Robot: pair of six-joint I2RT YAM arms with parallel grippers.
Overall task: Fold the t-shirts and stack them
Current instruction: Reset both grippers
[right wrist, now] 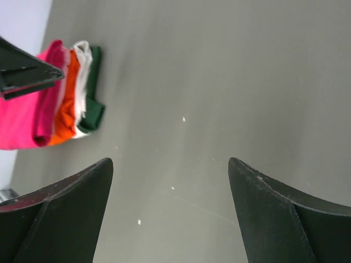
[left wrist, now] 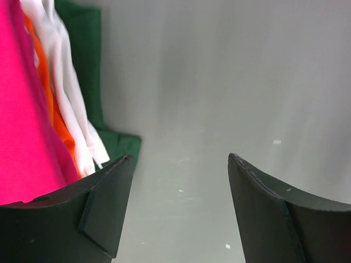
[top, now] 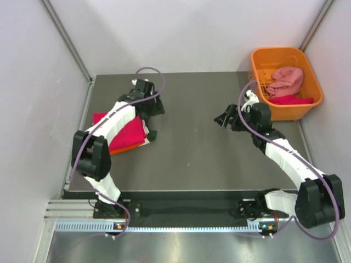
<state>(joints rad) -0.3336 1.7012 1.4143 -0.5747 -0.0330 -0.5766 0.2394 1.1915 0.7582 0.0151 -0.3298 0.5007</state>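
While the folded pile is sitting at the left side of the counter [top: 192, 150] in the top view, with the crimson-pink t-shirt [top: 127, 133] lying uppermost, the left tool [top: 155, 107] is hovering just past the pile's far right corner. The unfolded work is waiting in the orange basket [top: 258, 57] at the far right corner, where a dusty pink t-shirt [top: 288, 79] is lying bunched beside a crimson cloth [top: 290, 99], neither showing a clear long axis. The right tool [top: 224, 119] is hanging near the basket but pointing away from it, so the basket is lying behind it and to its right. The right arm is much the nearer one and, by my judgement, will be needing to swing round to reach in. Looking through the left wrist, the jaws are standing apart and gripping nothing, with the pile's layered edge running along the left: crimson-pink, orange t-shirt [left wrist: 59, 129], white t-shirt [left wrist: 66, 82], dark green t-shirt [left wrist: 88, 55]. Looking through the right wrist, the fingers are spread and empty over bare counter, the pile is lying well apart at the upper left, and the basket is not showing.
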